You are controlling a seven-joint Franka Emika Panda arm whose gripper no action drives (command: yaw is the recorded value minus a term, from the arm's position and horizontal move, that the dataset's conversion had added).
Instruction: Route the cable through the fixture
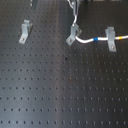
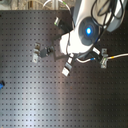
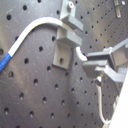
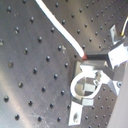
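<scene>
Hidden or unclear: in the second exterior view the arm (image 2: 82,35) covers the middle clip and most of the cord; in the first exterior view the gripper (image 1: 75,12) is cut off by the top edge, with only thin fingers reaching down. The black perforated board (image 1: 60,90) fills the frame in both exterior views. Cord (image 1: 92,40): white, with a blue band (image 1: 95,40) and a yellow section (image 1: 121,36) that runs off the frame at 3 o'clock in the first exterior view; it passes the broad upright clip (image 1: 110,39) and arrives at the middle slanted clip (image 1: 73,36). A second slanted clip (image 1: 24,31) stands well apart at 9 o'clock of it, with no cord near. Cord relative to gripper: in the first wrist view the cord (image 3: 30,30) arcs over the top of the clip (image 3: 67,37) and its far side runs down to the gripper (image 3: 97,70), whose fingers are pinched on it just beside the clip. In the second wrist view the cord (image 4: 60,27) meets the fingertips (image 4: 90,57) and loops by the clip (image 4: 82,87). No writing or brand can be read.
</scene>
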